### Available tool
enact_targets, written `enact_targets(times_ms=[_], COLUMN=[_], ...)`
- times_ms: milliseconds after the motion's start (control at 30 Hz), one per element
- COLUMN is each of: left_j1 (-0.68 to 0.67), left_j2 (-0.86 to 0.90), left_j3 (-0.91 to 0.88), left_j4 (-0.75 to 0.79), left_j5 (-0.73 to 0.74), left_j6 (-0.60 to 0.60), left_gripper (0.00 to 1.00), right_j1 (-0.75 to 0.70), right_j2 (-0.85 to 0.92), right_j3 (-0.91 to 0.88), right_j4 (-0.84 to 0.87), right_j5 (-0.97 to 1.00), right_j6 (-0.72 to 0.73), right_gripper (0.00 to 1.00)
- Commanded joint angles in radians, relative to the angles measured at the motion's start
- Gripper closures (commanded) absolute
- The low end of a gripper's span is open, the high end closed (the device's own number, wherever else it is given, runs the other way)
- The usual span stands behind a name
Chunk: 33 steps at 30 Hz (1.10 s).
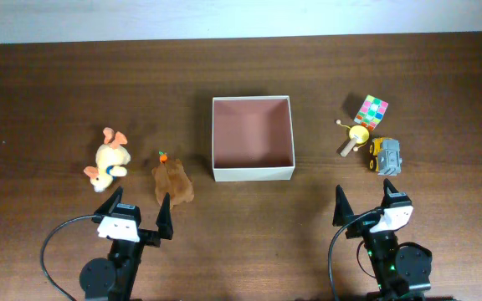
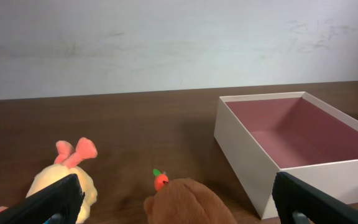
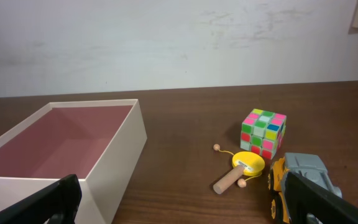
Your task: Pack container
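From my station I see the dark wooden table filling the overhead view, with the container at its middle, open side up, white walls around a pinkish-brown floor with nothing in it. At the near edge the left gripper has its fingers spread wide and holds nothing; the right gripper is likewise spread and bare. A brown plush toy lies just left of the container's near corner, one left finger reaching its edge from above. A yellow plush animal with pink ears sits further left. Right of the container, well apart from it, are a grey and yellow toy truck, a multicoloured cube and a small yellow-headed wooden rattle between them. A tiny orange fruit tops the brown plush.
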Motion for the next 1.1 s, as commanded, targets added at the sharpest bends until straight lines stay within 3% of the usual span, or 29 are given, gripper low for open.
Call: enact_targets(times_ms=[0, 1067], left_j1=[0.003, 0.003], left_j2=[-0.008, -0.009], left_j3=[-0.008, -0.008], left_j4=[0.002, 0.002], left_j5=[0.01, 0.01], left_j6=[0.012, 0.012], left_gripper=[0.01, 0.01], right_j1=[-0.007, -0.007], right_j2=[-0.008, -0.008], right_j3=[-0.005, -0.005], right_j4=[-0.008, -0.008], right_j5=[0.016, 0.016], right_j6=[-0.003, 0.021], right_gripper=[0.01, 0.01])
